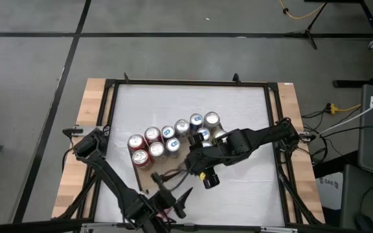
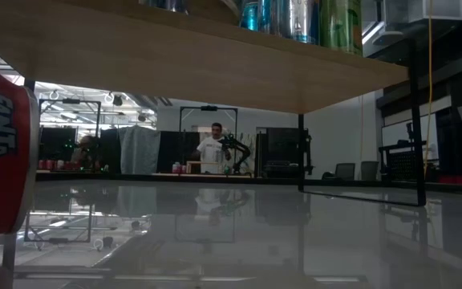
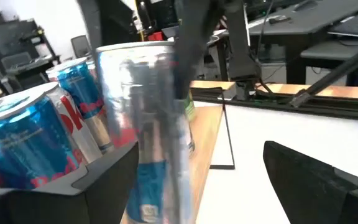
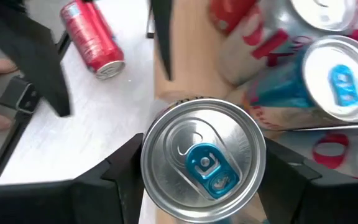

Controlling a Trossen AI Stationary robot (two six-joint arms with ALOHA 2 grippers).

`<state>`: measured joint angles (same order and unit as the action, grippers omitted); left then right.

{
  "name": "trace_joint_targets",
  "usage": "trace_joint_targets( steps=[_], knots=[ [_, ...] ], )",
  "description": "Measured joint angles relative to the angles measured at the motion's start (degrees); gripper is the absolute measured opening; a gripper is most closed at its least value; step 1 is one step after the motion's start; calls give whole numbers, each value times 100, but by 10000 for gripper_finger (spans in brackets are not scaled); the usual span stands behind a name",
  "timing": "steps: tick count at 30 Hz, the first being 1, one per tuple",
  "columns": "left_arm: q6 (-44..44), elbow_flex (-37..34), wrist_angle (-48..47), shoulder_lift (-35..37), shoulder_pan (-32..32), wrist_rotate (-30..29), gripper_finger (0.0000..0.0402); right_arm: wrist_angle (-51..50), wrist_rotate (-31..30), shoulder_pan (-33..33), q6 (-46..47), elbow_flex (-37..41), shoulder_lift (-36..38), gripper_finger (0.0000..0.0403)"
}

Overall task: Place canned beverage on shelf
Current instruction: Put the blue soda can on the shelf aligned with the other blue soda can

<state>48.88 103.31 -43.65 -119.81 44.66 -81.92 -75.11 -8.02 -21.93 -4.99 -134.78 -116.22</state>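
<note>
Above the light-brown wooden shelf [image 1: 149, 176], the right end effector [image 4: 204, 168] clamps a silver can with a blue tab [image 4: 202, 163]. Best lowered straight, clear of neighbouring cans [image 1: 167, 138]. The left end effector [image 1: 177, 202], fingers apart, reaches in from the tabletop's [image 1: 238, 110] near edge.

Even overhead light falls on the high view, leaving the white tabletop [image 1: 238, 129] washed pale at centre. In the low view the shelf [image 2: 215, 64] underside sits dim while the glossy surface mirrors a bright background. The near silver can [image 3: 145, 124] is smeared with blur in the left wrist view.
</note>
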Motion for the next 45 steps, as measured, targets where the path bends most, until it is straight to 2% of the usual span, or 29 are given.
trace_joint_targets(
  steps=[12,16,22,24,32,36,39,45],
  knots=[
    [200,-2,-130,63,448,31,336,37,65,-7,20,0,0,229],
    [513,-2,-149,345,523,596,336,75,-57,-7,22,0,0,229],
    [568,-2,-302,715,322,2270,336,179,-163,27,44,-2,-17,229],
    [459,-2,-422,757,225,2632,336,177,-153,58,90,-3,-62,229],
    [303,-4,-722,751,-174,3188,336,144,-250,142,349,-2,-188,229],
    [302,-4,-718,749,-251,3252,336,144,-250,139,454,-2,-189,229],
    [302,-4,-720,748,-286,3557,336,129,-246,137,490,-2,-190,229],
    [302,-4,-733,748,-401,3618,336,133,-246,137,492,-2,-190,229]
  ],
)
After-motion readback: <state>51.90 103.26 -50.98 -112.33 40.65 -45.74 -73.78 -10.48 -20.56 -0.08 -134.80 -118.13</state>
